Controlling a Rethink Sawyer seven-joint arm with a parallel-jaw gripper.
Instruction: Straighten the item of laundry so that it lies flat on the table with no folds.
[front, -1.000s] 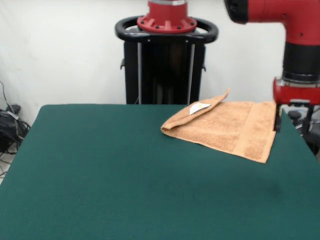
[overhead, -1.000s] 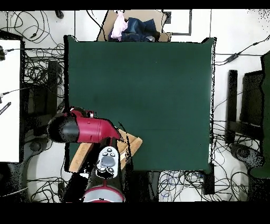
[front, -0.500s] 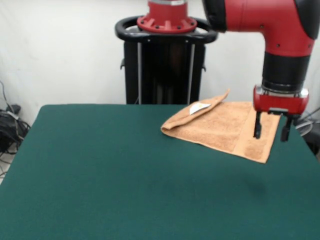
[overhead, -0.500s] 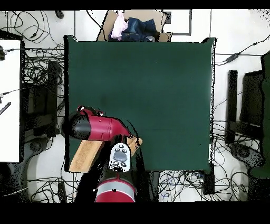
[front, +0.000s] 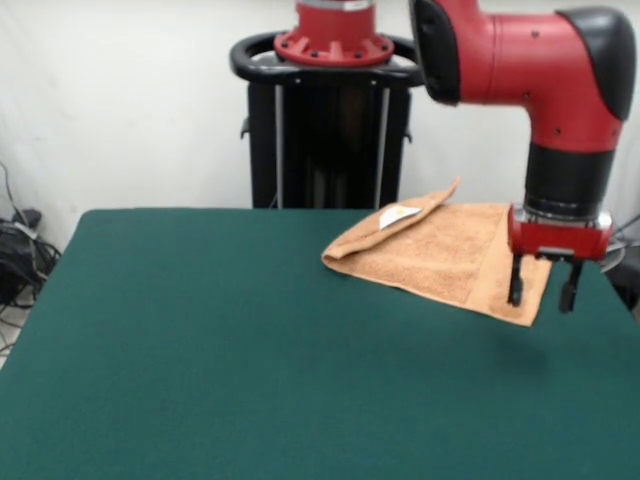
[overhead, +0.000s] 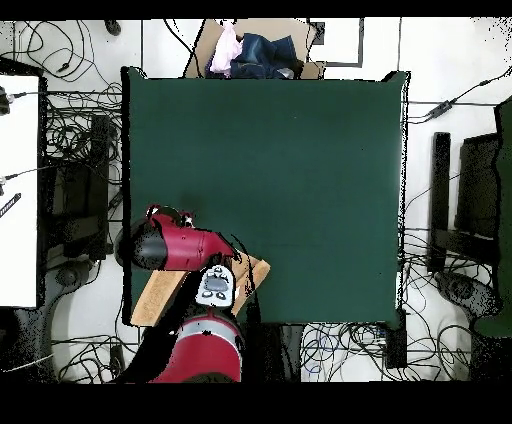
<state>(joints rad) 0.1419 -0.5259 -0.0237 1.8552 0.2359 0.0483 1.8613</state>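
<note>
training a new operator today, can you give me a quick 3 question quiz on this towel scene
1. True or false: the towel lies fully flat on the table.
2. In the front view, the gripper is open and hangs over which part of the towel?
A. the folded-over corner with the white label
B. the striped corner nearest the camera
C. the middle
3. Fill in: the gripper holds ____.

Key
1. False: one edge is folded over, showing the label.
2. B
3. Nothing: its fingers stand apart, with no cloth between them.
</note>
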